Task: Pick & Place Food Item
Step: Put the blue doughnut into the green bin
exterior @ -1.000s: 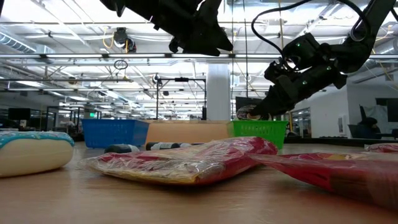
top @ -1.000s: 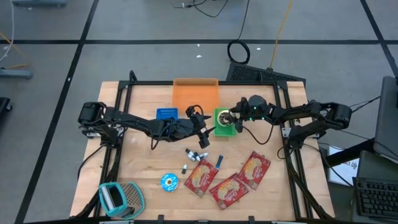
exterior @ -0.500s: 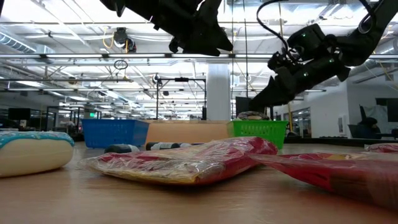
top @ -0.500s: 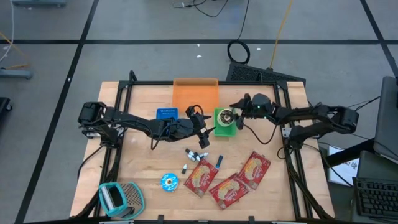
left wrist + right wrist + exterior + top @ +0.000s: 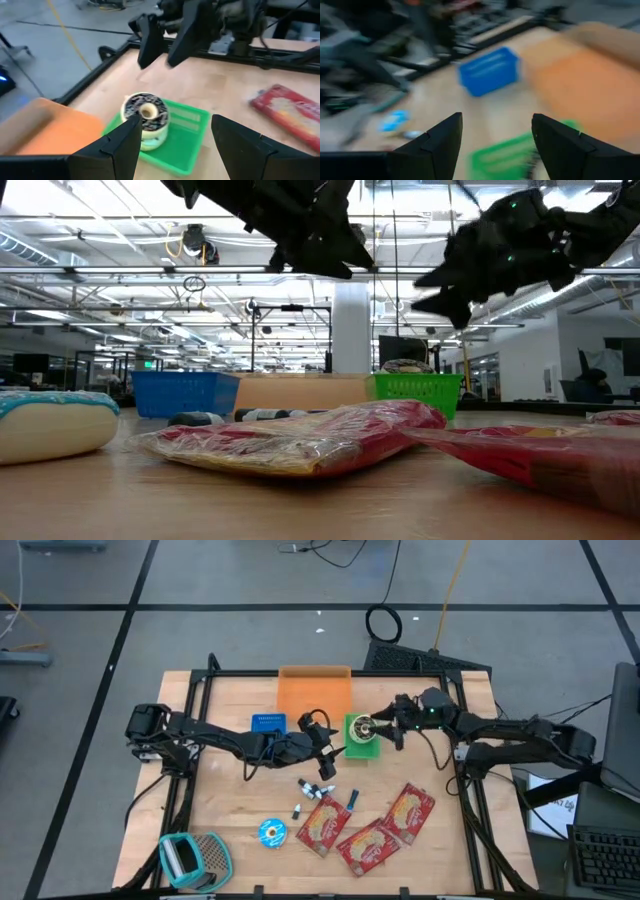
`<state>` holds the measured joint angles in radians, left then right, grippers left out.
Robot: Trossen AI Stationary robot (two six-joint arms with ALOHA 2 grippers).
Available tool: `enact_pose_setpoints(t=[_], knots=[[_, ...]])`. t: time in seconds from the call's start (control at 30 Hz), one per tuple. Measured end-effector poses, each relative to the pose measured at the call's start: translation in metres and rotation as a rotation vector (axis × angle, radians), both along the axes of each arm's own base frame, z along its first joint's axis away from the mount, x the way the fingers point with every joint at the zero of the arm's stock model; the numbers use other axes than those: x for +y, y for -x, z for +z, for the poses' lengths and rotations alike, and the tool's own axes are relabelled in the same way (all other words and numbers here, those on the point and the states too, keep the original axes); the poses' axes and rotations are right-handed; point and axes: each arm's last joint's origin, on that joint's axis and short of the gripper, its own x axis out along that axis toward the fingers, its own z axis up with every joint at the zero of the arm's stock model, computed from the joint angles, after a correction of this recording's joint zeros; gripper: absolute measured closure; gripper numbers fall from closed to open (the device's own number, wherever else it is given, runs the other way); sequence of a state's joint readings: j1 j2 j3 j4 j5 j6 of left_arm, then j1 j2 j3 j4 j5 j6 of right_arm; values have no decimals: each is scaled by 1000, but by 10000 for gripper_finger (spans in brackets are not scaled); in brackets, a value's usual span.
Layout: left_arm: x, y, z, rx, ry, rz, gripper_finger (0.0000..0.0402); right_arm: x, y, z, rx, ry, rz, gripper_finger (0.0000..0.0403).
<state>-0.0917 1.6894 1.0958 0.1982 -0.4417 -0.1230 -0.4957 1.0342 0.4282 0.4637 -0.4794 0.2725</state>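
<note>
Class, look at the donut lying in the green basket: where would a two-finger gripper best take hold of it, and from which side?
Probably from above, across the donut's outer rim. It lies flat, hole up, and the green basket walls block a level approach.

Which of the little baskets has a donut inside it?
The green basket, in the table's middle. A dark-frosted donut sits inside it. The blue basket has no donut.
</note>
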Motion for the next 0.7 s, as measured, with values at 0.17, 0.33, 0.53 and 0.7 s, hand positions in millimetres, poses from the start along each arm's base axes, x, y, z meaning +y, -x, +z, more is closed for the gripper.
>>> enact_pose_setpoints(t=[0.17,0.33,0.53,0.7], knots=[[-11,0,-2,13,110,-169,160,15,6,17,-95,-55,202,186],[-29,8,-15,149,316,-314,160,38,9,31,-161,-81,346,192],[-56,25,-31,373,617,-313,160,69,13,47,-267,-40,510,193],[-70,46,-34,566,784,-262,160,91,15,52,-298,-58,637,193]])
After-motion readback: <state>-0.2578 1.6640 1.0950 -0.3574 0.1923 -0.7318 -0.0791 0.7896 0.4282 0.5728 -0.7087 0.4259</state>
